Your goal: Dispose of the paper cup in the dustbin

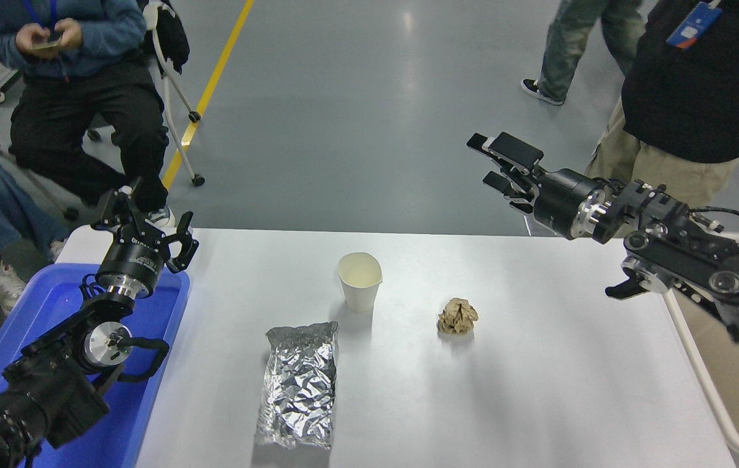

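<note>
Your small white tapered paper cup (359, 281) with the cream inside stands upright near the middle of the white surface (538, 390), nothing touching it. The right gripper (498, 162) hangs high, out past the far edge of the surface and well apart from the cup, turned sideways with its jaws apart and empty. The left gripper (143, 224) is parked over the blue plastic tray (51, 305) at the lower left, jaws also apart.

What could bite you from here: the cup is light and empty, so I'd guess a pad clipping the rolled rim on the way down tips it or skates it off. Squeeze hard and the thin wall probably caves. The silver foil bag (298, 383) lies just in front of the cup, and the crumpled brown paper ball (457, 316) sits off to its right, so a sloppy sweep from the right could knock the ball or end up grabbing the wrong thing. The cream-coloured bin (700, 383) at the right edge looks like your dustbin, and letting go before you're over it drops the cup on the rim.

Labels: nothing readable on the cup, the bag or the bin.
</note>
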You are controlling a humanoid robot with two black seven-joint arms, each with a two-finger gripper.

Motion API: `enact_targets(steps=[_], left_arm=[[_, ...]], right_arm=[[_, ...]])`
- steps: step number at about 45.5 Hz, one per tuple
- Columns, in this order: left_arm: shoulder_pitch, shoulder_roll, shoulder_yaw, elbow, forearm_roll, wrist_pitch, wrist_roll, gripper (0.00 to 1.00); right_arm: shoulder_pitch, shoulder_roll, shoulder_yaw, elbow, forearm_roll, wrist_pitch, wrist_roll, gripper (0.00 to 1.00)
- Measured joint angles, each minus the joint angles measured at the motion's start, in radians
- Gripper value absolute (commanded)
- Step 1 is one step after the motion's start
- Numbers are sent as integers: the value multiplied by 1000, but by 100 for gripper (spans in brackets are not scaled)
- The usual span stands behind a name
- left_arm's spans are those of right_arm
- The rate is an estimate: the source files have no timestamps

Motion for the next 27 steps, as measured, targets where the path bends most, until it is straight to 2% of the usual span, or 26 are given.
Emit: enact_targets(steps=[6, 12, 27], left_arm=[[0, 0, 0, 0, 0, 0, 0, 100], [0, 0, 0, 0, 0, 0, 0, 100], [0, 0, 0, 0, 0, 0, 0, 100]], right_arm=[[61, 38, -47, 9, -6, 17, -132, 99], [113, 85, -101, 14, -31, 41, -206, 99], [208, 255, -232, -26, -88, 67, -274, 99]])
